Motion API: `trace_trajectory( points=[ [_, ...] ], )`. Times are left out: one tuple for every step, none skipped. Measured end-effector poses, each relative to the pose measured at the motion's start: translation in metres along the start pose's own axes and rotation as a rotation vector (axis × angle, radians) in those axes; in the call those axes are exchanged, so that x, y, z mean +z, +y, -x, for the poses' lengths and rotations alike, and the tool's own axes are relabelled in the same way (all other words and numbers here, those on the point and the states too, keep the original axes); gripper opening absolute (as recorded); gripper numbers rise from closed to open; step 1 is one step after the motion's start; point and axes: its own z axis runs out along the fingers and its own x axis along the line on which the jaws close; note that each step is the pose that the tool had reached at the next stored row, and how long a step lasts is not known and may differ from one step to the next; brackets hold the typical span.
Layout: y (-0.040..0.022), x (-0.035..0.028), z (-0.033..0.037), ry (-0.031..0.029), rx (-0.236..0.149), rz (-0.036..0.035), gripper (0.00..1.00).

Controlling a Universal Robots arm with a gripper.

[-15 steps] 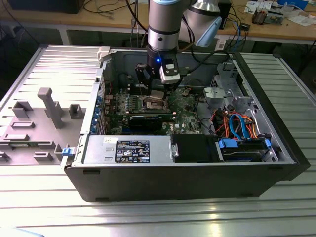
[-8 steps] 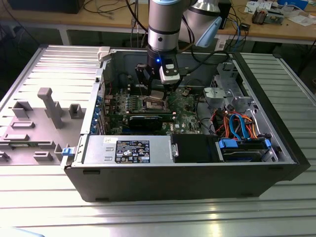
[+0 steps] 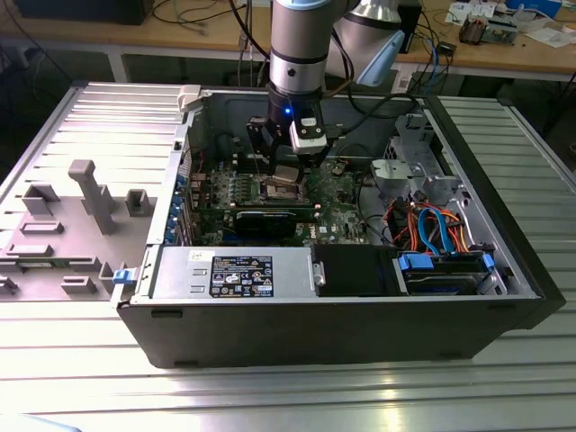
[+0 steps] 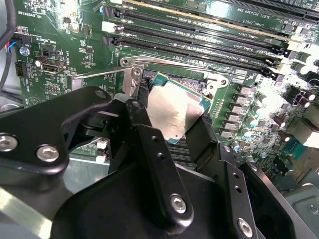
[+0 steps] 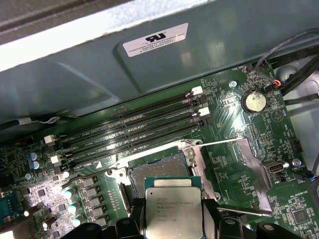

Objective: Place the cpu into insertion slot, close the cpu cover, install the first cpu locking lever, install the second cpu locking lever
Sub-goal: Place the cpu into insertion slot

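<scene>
Black two-finger gripper (image 4: 170,119) pinches flat square silver-grey metal cpu (image 5: 173,209) by opposite edges, over dark-centred, silver-rimmed square insertion slot (image 5: 158,169) on green circuit board (image 5: 279,129); cpu not seated.

In the exterior view we stand back above the bench (image 3: 405,396), looking down at a slant into the open computer case (image 3: 342,337). In both wrist views we ride close over the green circuit board (image 4: 60,40), facing down past the tool (image 4: 169,122); they share the cpu (image 4: 172,107), the insertion slot (image 5: 159,167) and the memory slots (image 5: 129,124).
</scene>
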Motion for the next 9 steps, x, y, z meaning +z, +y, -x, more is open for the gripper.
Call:
trace_trajectory(
  points=[
    [0.0000, 0.0000, 0.0000, -0.0001, 0.000, -0.0001, 0.55],
    [0.0000, 0.0000, 0.0000, -0.0002, 0.001, -0.0003, 0.55],
    [0.0000, 0.0001, 0.0000, -0.0003, 0.001, -0.0005, 0.55],
    [0.0000, 0.0001, 0.0000, -0.0003, 0.002, -0.0008, 0.55],
    [0.0000, 0.0001, 0.0000, -0.0004, 0.003, -0.0010, 0.55],
    [0.0000, 0.0002, 0.0000, -0.0005, 0.003, -0.0013, 0.55],
    [0.0000, 0.0002, 0.0000, -0.0005, 0.004, -0.0014, 0.55],
    [0.0000, 0.0002, 0.0000, -0.0006, 0.004, -0.0016, 0.55],
    [0.0000, 0.0004, 0.0000, -0.0009, 0.007, -0.0027, 0.55]
  ],
)
